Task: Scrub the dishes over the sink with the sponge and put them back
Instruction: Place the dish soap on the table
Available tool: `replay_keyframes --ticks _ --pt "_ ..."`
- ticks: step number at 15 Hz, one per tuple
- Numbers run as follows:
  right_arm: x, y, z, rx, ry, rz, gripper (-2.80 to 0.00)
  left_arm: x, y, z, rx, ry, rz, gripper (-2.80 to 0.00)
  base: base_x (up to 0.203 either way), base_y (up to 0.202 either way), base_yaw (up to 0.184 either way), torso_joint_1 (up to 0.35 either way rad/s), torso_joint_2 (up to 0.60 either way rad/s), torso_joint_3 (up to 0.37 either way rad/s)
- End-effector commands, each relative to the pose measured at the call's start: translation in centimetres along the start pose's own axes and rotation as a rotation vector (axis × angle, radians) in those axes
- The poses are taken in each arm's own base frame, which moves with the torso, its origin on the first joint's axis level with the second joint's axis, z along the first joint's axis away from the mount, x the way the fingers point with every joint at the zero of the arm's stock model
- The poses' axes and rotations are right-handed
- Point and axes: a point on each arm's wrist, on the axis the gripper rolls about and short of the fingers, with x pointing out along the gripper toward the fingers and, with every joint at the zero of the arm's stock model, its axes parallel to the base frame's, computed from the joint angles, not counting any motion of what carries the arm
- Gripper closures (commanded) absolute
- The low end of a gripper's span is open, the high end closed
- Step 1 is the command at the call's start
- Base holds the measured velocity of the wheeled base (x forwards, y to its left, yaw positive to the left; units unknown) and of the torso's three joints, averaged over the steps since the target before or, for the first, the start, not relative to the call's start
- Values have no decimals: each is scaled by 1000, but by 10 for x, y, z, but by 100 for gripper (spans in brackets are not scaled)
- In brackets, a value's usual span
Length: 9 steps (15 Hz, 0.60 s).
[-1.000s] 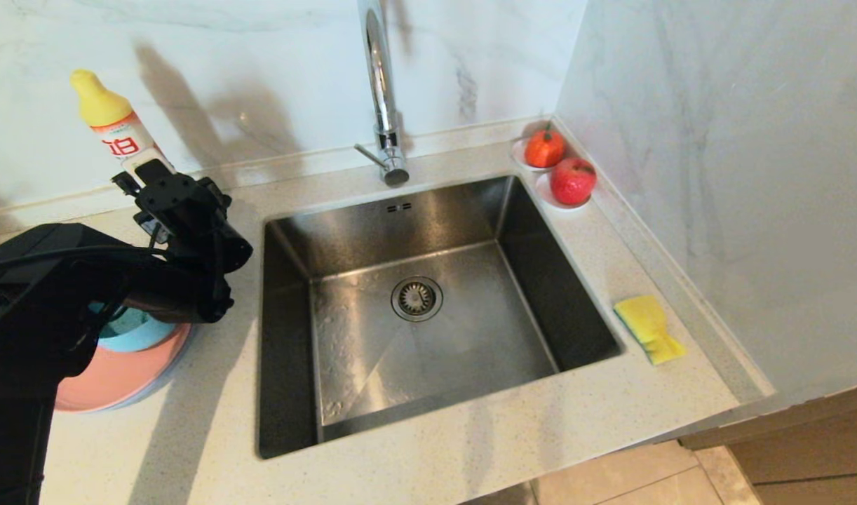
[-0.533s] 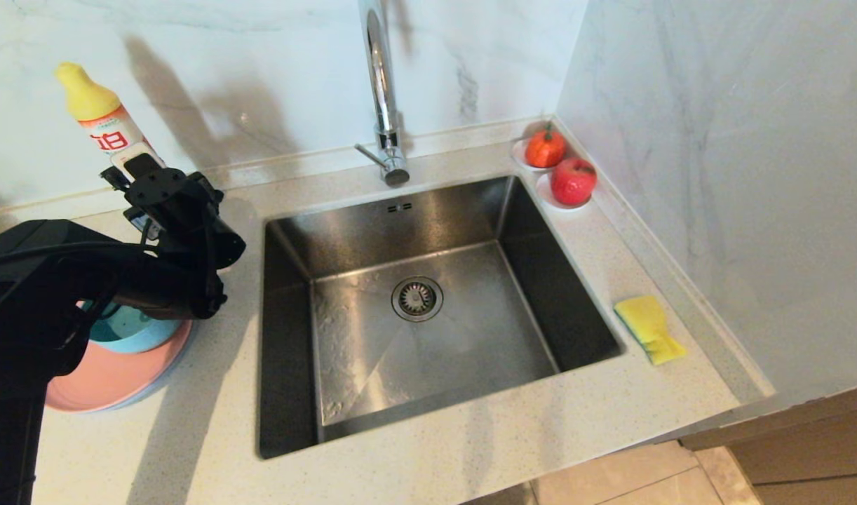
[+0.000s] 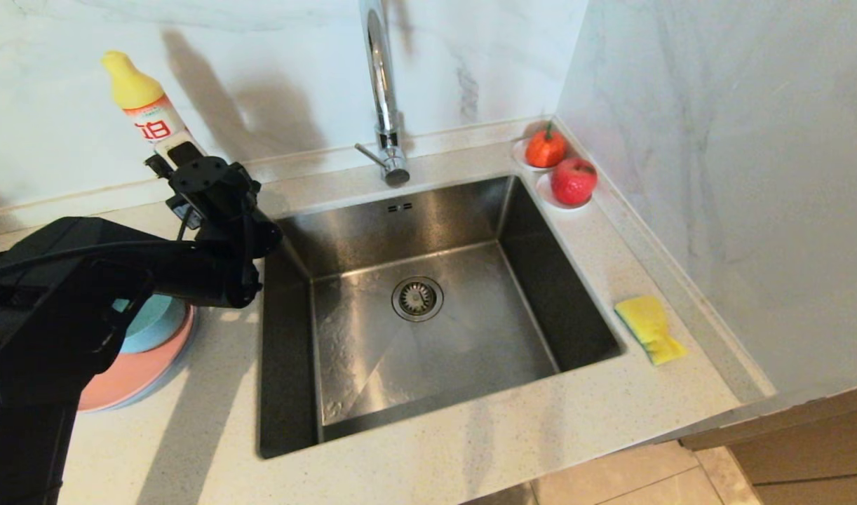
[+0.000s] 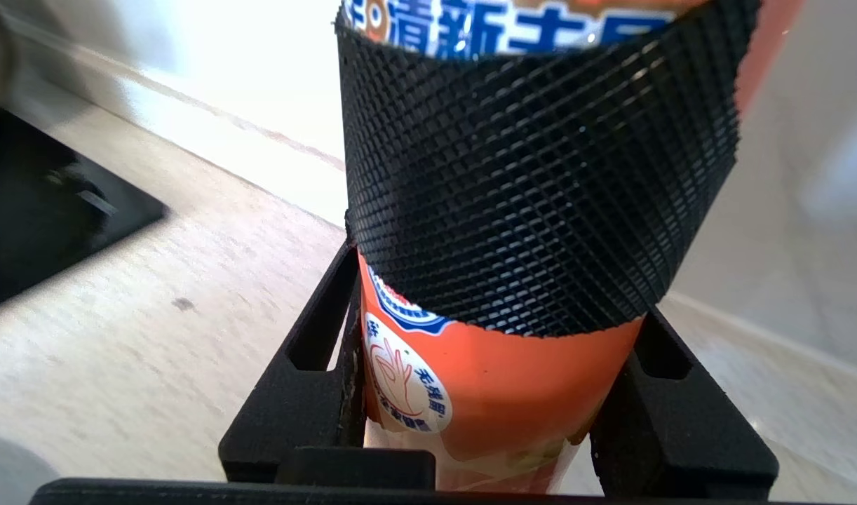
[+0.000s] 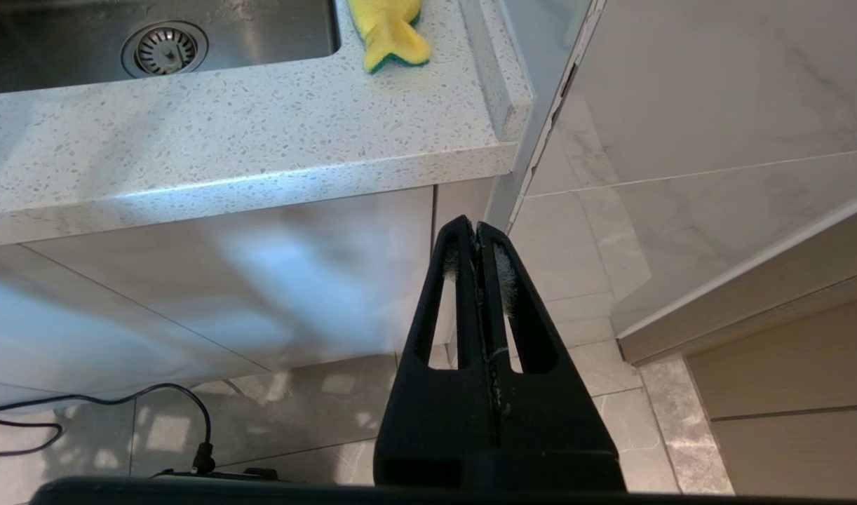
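Teal bowl point(image 3: 151, 322) sits in pink plate point(image 3: 130, 375); left jaws clamp detergent bottle point(image 4: 470, 393).

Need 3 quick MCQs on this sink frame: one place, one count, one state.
1. The sponge lies:
A. in the sink
B. on the counter right of the sink
C. on the pink plate

2. Red fruits by the back corner:
A. one
B. two
C. three

3. The left gripper:
A. open, empty
B. shut on the sponge
C. shut on the detergent bottle

B: it lies on the counter right of the basin.
B: two fruits, each on a saucer.
C: the left wrist view shows the bottle between its fingers.
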Motion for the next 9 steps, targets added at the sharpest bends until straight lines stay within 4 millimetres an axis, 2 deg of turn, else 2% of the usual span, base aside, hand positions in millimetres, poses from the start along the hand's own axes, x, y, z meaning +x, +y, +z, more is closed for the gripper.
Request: replay_keyframes --ticks 1,6,9 --pt "0 0 0 0 0 1 0 -2 -3 -15 7 9 -1 0 0 0 0 0 0 0" --pt "0 0 0 0 0 1 0 -2 -3 -32 22 19 -2 0 0 0 0 0 0 0" --pt "0 0 0 0 0 1 0 1 -4 -24 10 4 2 0 0 0 0 0 0 0"
